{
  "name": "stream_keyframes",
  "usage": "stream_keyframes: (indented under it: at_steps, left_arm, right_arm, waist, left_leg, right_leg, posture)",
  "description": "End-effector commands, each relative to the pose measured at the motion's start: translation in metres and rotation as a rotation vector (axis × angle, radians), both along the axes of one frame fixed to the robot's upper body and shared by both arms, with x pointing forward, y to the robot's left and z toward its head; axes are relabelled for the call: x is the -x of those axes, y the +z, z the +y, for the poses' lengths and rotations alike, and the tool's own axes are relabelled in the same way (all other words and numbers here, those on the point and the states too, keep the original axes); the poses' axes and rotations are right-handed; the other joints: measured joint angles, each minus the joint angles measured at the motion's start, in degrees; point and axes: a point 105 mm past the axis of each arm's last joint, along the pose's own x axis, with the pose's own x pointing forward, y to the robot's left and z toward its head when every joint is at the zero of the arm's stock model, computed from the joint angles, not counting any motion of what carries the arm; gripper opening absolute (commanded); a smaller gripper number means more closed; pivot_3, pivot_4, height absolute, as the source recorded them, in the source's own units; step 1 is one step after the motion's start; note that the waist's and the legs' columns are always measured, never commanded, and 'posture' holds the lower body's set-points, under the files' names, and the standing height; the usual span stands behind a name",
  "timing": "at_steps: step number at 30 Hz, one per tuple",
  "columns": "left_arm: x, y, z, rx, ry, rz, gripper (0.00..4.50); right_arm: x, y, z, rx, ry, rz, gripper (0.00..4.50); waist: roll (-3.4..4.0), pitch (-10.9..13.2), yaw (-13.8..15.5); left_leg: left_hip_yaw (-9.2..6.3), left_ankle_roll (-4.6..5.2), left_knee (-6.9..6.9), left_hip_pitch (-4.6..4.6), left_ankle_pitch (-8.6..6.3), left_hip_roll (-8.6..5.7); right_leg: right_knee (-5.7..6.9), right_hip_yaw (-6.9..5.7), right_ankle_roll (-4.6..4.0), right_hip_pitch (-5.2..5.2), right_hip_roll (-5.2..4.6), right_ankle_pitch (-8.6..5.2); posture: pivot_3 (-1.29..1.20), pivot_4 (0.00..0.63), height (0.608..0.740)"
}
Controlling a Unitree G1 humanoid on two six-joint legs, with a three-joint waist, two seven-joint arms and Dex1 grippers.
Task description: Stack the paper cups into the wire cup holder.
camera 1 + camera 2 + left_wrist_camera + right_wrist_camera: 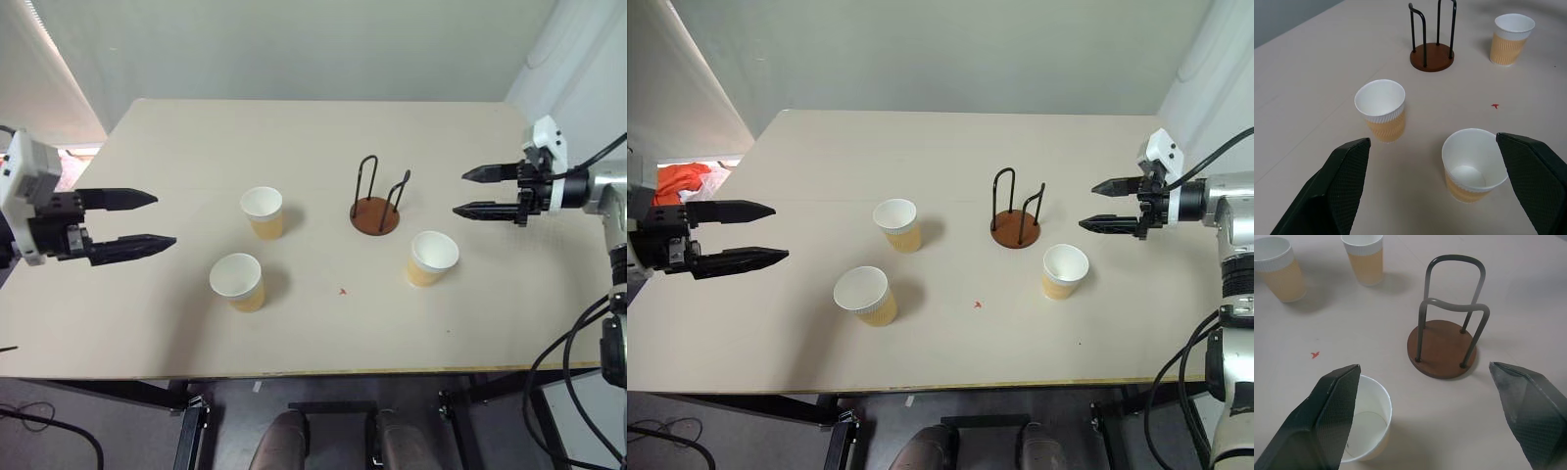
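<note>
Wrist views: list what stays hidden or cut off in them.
- Right wrist view: the nearest paper cup is partly covered by one black finger of the right gripper.
- Right wrist view: the far cup is cut off by the picture's edge.
- Left wrist view: both fingers of the left gripper run out of the picture.
- Small red mark on the table: too small to identify.

A pale beige table [323,338] (dark floor [118,431] below) fronts grey-green walls [313,44].
</note>
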Motion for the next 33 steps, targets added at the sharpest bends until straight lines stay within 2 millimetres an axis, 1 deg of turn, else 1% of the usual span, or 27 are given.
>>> stream_keyframes:
  at_steps: [1,6,12,16,20,24,29,33]
  left_arm:
    - [-0.002,0.007,-0.003,-0.004,-0.010,-0.037,4.50]
    - [-0.004,0.008,-0.005,-0.002,-0.017,-0.042,4.50]
    - [-0.010,0.005,-0.012,0.011,-0.023,-0.055,4.50]
    - [-0.014,0.001,-0.020,0.014,-0.041,-0.049,4.50]
    - [-0.017,0.003,-0.023,0.016,-0.047,-0.060,4.50]
    - [-0.023,0.003,-0.024,0.020,-0.021,-0.081,4.50]
    - [-0.026,0.001,-0.027,0.039,-0.026,-0.075,4.50]
    - [-0.026,0.000,-0.029,0.034,-0.030,-0.076,4.50]
  right_arm:
    - [0.002,0.021,-0.003,-0.039,-0.002,-0.065,4.46]
    - [0.002,0.023,0.004,-0.096,0.005,-0.043,4.46]
    - [-0.014,0.020,0.024,-0.292,-0.095,0.015,4.46]
    - [-0.019,0.007,0.034,-0.294,-0.160,0.098,4.46]
    - [-0.015,-0.001,0.042,-0.286,-0.184,0.160,4.46]
    - [-0.011,-0.017,0.052,-0.291,-0.214,0.223,4.46]
    - [-0.012,-0.024,0.063,-0.325,-0.235,0.219,4.46]
    - [-0.028,-0.023,0.069,-0.351,-0.322,0.165,4.46]
  waist:
    - [0.00,0.00,0.00]
    - [0.00,0.00,0.02]
    - [0.00,0.00,-0.18]
    - [0.00,0.00,-0.10]
    - [-0.02,-0.01,0.09]
    - [-0.02,-0.01,0.09]
    - [-0.01,-0.01,0.08]
    - [-0.02,-0.01,0.06]
  left_leg:
    - [0.00,0.00,0.00,0.00,0.00,0.00]
    - [0.00,-0.01,0.00,-0.01,0.01,0.00]
    - [0.00,-0.07,-0.02,0.06,0.05,0.04]
    - [-0.01,-0.09,-0.03,0.05,0.09,0.04]
    - [-0.04,-0.08,-0.02,-0.03,0.07,0.04]
    - [-0.04,-0.09,-0.02,-0.03,0.07,0.03]
    - [-0.04,-0.11,-0.01,-0.01,0.13,0.03]
    - [-0.05,-0.09,0.01,0.02,0.16,0.04]
  right_leg:
    - [0.00,0.00,0.00,0.00,0.00,0.00]
    - [0.00,0.00,0.00,0.00,0.00,0.00]
    - [0.03,0.01,0.05,0.00,0.05,0.04]
    - [0.03,0.00,0.07,-0.01,0.05,0.05]
    - [-0.03,-0.05,0.07,-0.01,0.04,0.05]
    - [-0.06,-0.06,0.10,-0.01,0.04,0.07]
    - [-0.02,-0.04,0.23,-0.02,0.07,0.15]
    - [-0.02,-0.04,0.19,-0.02,0.08,0.18]
  posture:
    - [0.00,0.150,0.740]
    - [0.00,0.150,0.740]
    - [0.00,0.150,0.740]
    - [0.00,0.150,0.740]
    - [0.00,0.150,0.740]
    - [0.00,0.150,0.740]
    - [0.00,0.150,0.740]
    - [0.00,0.150,0.740]
